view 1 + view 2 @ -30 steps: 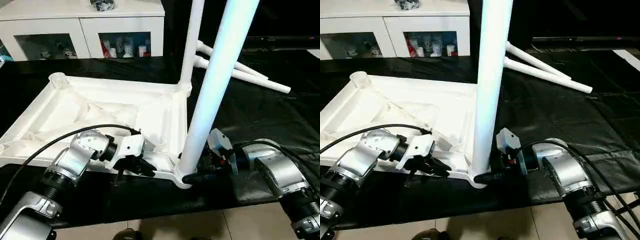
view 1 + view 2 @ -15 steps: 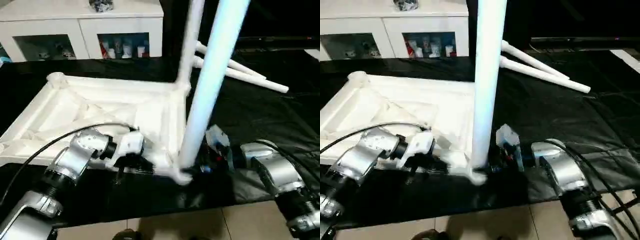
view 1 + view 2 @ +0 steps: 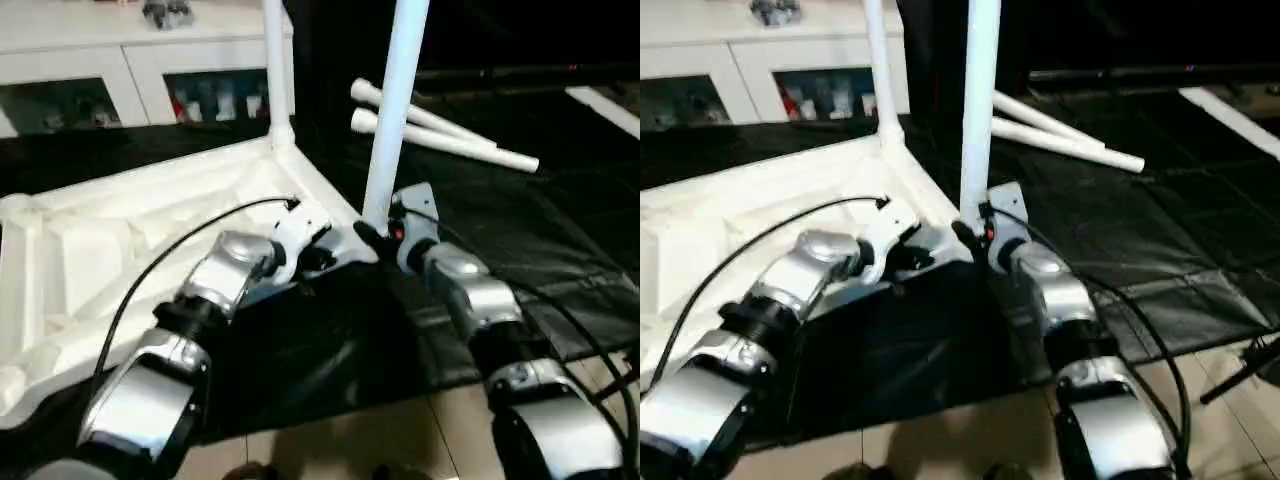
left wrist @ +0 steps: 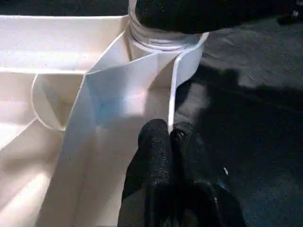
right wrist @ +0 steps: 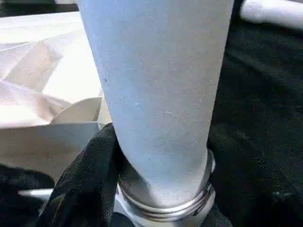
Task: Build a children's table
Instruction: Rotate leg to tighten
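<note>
Two legs already stand upright in the upturned children's table top [image 3: 120,230], which lies ribs-up on the black-covered tabletop [image 3: 520,240]: one at the far corner [image 3: 276,70] and a nearer one [image 3: 392,110] in the right-hand corner socket [image 4: 163,47]. Two more legs [image 3: 440,135] lie loose on the black cover, far right, well apart from the top. The step in hand looks like seating the nearer leg into its socket. The right hand [image 3: 372,238] has its black fingers [image 5: 80,184] wrapped about the foot of that leg, just above the threaded ring, so it is partly open and closed on the leg. The left hand [image 4: 163,142] is pinched shut on the thin rim of the top, just beside the same socket, seemingly steadying it. Thread still shows above the socket, so I judge the leg is not fully home; the next move probably calls for further twisting by the right hand while the left keeps the top from turning, then fetching a loose leg.
</note>
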